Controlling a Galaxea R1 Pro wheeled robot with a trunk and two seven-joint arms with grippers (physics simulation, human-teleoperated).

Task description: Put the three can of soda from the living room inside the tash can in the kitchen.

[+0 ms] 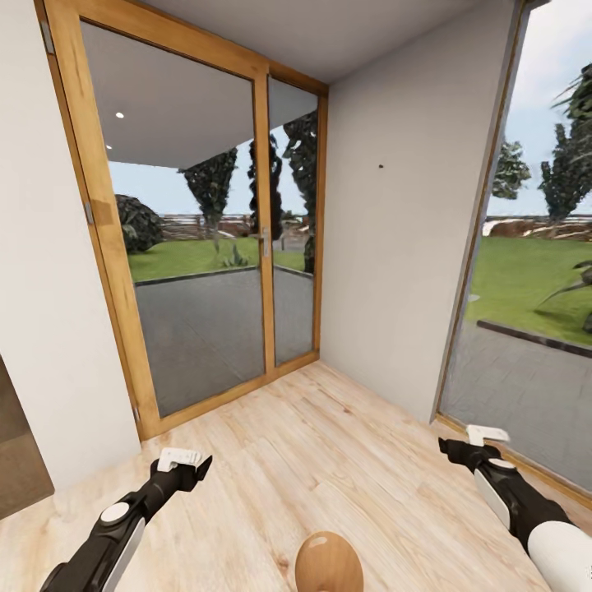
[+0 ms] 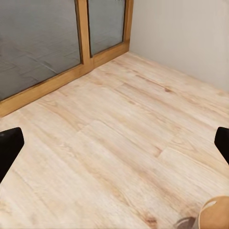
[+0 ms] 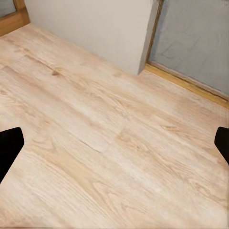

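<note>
The soda cans and the trash can are out of view. I face a room corner with a pale wood floor (image 1: 329, 444). My left gripper (image 1: 186, 465) hangs low at the left over bare floor, and my right gripper (image 1: 477, 444) hangs low at the right near the window frame. In the left wrist view the dark fingertips (image 2: 9, 149) sit far apart at the picture's edges with only floorboards between them. The right wrist view has its fingertips (image 3: 10, 145) just as wide. Both grippers are open and hold nothing.
A wood-framed glass double door (image 1: 205, 247) stands ahead at the left, with a patio and lawn outside. A white wall (image 1: 395, 230) juts out ahead, and a tall window (image 1: 534, 288) is on the right. A rounded tan wooden object (image 1: 329, 563) lies at the bottom centre.
</note>
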